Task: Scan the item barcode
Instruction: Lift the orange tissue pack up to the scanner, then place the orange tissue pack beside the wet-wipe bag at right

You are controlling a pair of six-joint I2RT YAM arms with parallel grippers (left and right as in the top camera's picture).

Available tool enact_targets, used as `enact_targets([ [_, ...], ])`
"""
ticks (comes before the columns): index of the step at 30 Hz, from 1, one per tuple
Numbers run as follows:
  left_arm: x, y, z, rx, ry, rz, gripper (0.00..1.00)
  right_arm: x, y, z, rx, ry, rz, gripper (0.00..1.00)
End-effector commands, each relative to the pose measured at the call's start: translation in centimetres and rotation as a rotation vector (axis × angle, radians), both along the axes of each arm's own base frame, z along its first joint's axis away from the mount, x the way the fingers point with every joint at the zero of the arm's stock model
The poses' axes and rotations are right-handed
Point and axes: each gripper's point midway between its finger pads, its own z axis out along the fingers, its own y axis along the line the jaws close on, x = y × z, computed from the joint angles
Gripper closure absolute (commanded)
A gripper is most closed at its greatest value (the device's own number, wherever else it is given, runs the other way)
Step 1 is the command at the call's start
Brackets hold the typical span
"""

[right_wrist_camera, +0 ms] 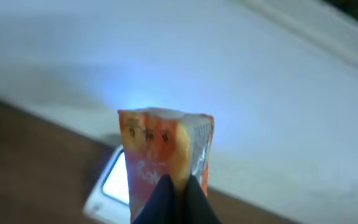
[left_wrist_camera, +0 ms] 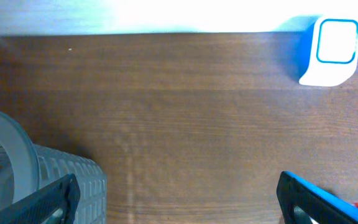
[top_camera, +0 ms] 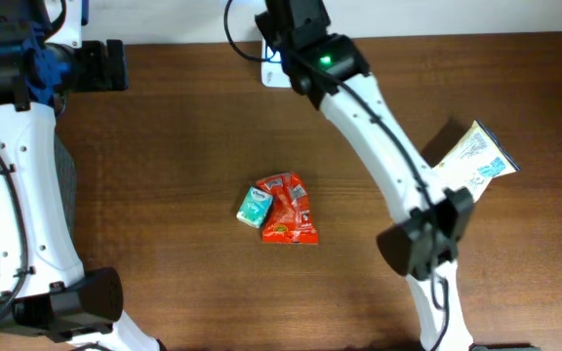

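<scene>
My right gripper clamps the orange foil packet over the white blue-lit scanner; I should turn its barcode squarely toward that scanner. My left gripper hangs released.

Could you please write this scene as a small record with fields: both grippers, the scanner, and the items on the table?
right gripper: shut on orange packet, close to the scanner
left gripper: open, holding nothing
scanner: white and blue, at far edge of table
table middle: teal packet touching red packet
table right: white pouch, printed, lying apart
</scene>
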Motion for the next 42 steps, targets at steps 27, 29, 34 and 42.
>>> enact_targets([
  [27,0.0,0.1,-0.1,0.0,0.004,-0.011,0.01,6.1,-1.0,-17.1,-0.406,0.122,0.03,0.96],
  [29,0.0,0.1,-0.1,0.0,0.004,-0.011,0.01,6.1,-1.0,-17.1,-0.4,0.123,0.027,0.96],
  [34,0.0,0.1,-0.1,0.0,0.004,-0.011,0.01,5.8,-0.9,-16.3,-0.372,0.127,0.029,0.96],
  [42,0.0,0.1,-0.1,0.0,0.004,-0.011,0.01,1.4,1.3,-7.9,-0.065,0.17,0.154,0.96],
])
